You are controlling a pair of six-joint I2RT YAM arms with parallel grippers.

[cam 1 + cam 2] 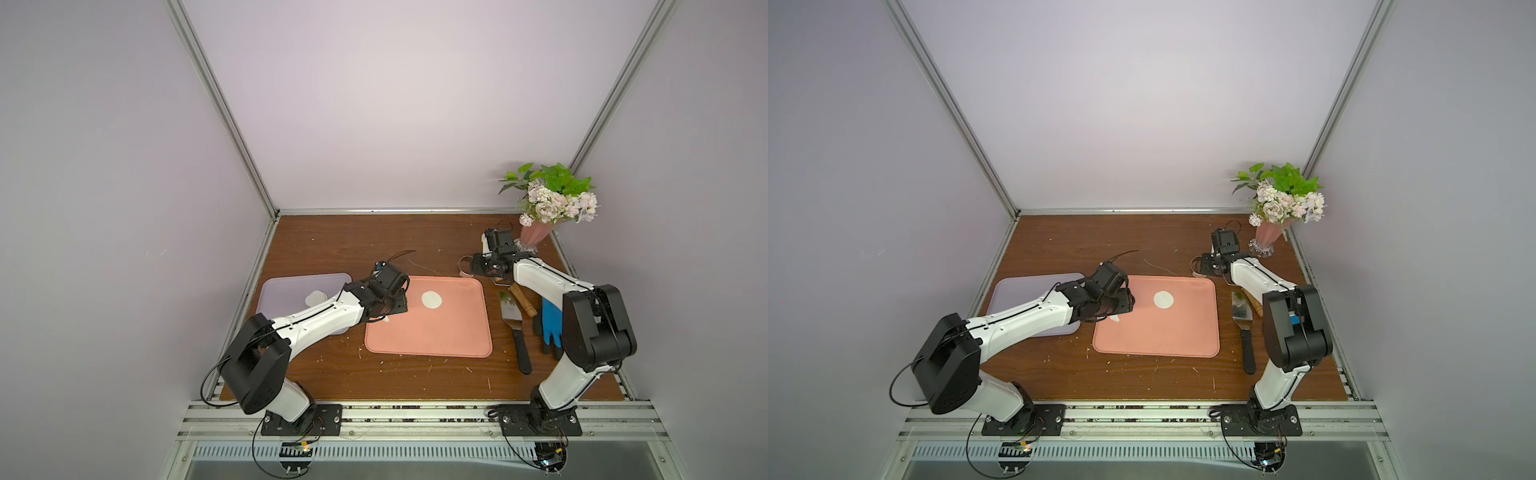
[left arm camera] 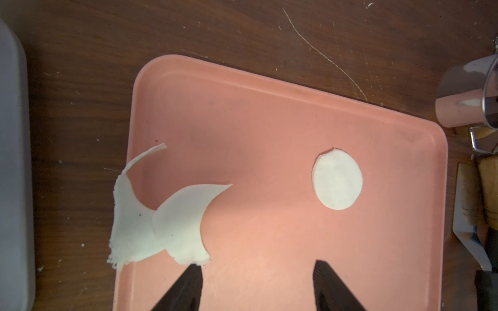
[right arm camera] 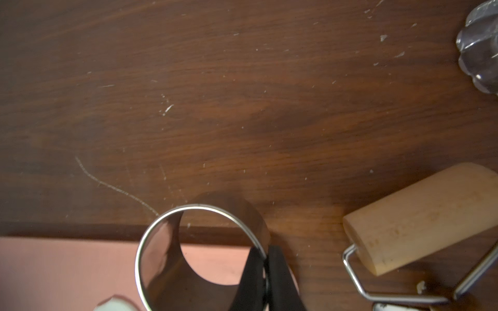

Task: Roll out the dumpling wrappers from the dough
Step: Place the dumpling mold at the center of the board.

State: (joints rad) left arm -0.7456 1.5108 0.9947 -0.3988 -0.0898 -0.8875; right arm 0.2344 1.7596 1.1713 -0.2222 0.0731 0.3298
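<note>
One cut wrapper (image 2: 336, 179) lies flat on the pink tray (image 2: 269, 80), near the middle of its far half and well apart from everything else on it. Another wrapper (image 1: 314, 297) sits on the lilac tray (image 1: 291, 286) to the left, though I cannot tell whether that is one disc or several. The ragged scrap (image 2: 151, 220) with its curved notches is draped over the pink tray's left rim, partly on the table (image 3: 242, 80). The left gripper (image 2: 258, 265) hangs over the left part of the pink tray with its jaws wide apart and nothing between them. One fingertip (image 2: 195, 272) is right at the scrap's frayed edge. The step in hand looks like moving the finished wrapper across to the lilac tray. To do that well, the gripper should first draw clear of the scrap so it does not drag along. It should then come in low at the disc's near edge, narrow to a thin pinch on the rim alone, and peel the disc up slowly, since soft dough is likely to stretch or tear. The right gripper (image 3: 265, 253) is clamped on the wall of the ring cutter (image 3: 153, 258), held above the tray's far corner beside the roller (image 3: 420, 215). It is best kept there, out of the left arm's path.
</note>
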